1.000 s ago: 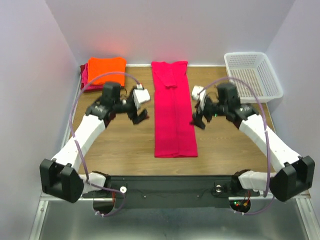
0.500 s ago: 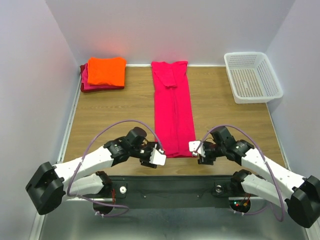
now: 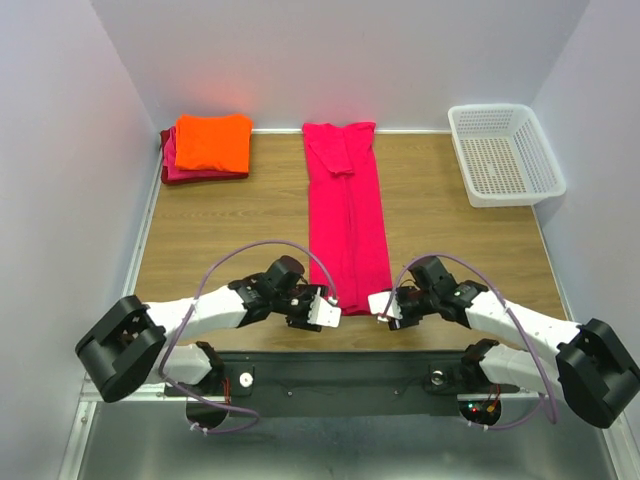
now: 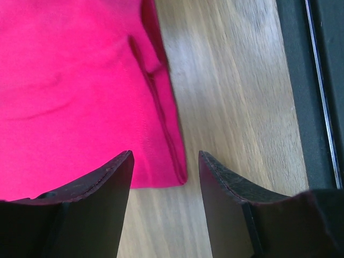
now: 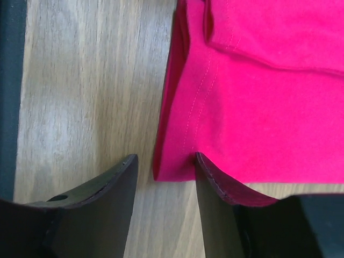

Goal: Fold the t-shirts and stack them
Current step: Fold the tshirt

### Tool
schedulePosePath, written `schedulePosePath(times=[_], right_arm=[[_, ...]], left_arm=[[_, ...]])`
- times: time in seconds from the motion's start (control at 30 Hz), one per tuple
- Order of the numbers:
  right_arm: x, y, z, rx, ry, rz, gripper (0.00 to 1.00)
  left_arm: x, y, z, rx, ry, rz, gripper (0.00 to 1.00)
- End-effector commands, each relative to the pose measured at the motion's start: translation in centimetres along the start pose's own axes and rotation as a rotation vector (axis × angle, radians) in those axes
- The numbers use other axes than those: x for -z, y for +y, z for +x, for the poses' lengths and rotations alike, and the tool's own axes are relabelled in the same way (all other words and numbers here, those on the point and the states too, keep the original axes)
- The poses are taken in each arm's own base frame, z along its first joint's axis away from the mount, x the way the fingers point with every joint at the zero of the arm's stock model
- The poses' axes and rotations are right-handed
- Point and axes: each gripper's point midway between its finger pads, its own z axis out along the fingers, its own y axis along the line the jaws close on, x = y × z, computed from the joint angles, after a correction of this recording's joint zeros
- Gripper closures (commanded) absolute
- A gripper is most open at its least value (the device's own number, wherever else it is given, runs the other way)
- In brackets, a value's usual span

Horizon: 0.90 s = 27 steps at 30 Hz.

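Observation:
The magenta-pink t-shirt (image 3: 346, 215) lies on the wooden table as a long narrow strip, folded lengthwise, running from the back wall to near the front edge. My left gripper (image 3: 331, 309) is open at the strip's near left corner. In the left wrist view the shirt (image 4: 80, 80) has its hem corner between the open jaws of the gripper (image 4: 165, 156). My right gripper (image 3: 378, 304) is open at the near right corner. In the right wrist view that gripper (image 5: 166, 157) straddles the corner of the shirt (image 5: 258, 97). The folded orange t-shirt (image 3: 213, 141) lies on the darker red t-shirt (image 3: 172, 168) at the back left.
A white mesh basket (image 3: 547, 160) stands at the back right. The black base rail (image 3: 340, 365) runs along the table's near edge, just on the near side of both grippers. Walls close in the left, right and back sides.
Both arms have swung back from mid-table, beside the shirt, down to its near hem. In the last half second both grippers closed in on the two hem corners.

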Motion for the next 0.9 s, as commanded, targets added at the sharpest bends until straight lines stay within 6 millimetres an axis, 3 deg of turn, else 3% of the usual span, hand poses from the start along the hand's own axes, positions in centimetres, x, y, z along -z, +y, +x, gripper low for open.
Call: schedulePosePath(times=[0.0, 0.13, 0.27, 0.37, 0.4, 0.47, 0.63, 0.73, 0.87], right_arm=[[-0.5, -0.7, 0.3, 0.083, 0.006, 0.029, 0.50], [-0.9, -0.5, 1.0, 0.069, 0.032, 0.020, 0.58], [-1.0, -0.4, 1.6, 0.060, 0.056, 0.017, 0.69], [-0.7, -1.1, 1.3, 0.044, 0.060, 0.046, 0.92], [-0.5, -1.6, 1.1, 0.038, 0.060, 0.061, 0.98], [0.0, -2.6, 0.4, 0.013, 0.058, 0.099, 0.99], [2.1, -6.7, -2.6, 0.020, 0.041, 0.196, 0.99], [3.3, -7.1, -4.0, 0.029, 0.028, 0.175, 0.99], [4.7, -5.9, -5.4, 0.023, 0.022, 0.143, 0.99]], left_arm=[[-0.8, 0.2, -0.1, -0.028, 0.000, 0.026, 0.38], [-1.8, 0.0, 1.3, 0.015, 0.073, 0.079, 0.46], [-2.5, 0.9, 1.3, 0.047, 0.099, 0.074, 0.56], [-2.5, 1.0, 1.7, 0.061, 0.129, 0.089, 0.88], [-2.2, 1.3, 1.1, 0.051, 0.115, 0.075, 0.93], [-1.5, 1.7, 0.5, 0.040, 0.100, 0.058, 1.00], [1.0, 4.0, -2.1, -0.016, 0.083, 0.032, 1.00], [1.9, 4.2, -3.7, -0.064, 0.059, 0.057, 1.00], [2.5, 3.3, -5.3, -0.069, 0.021, 0.106, 1.00]])
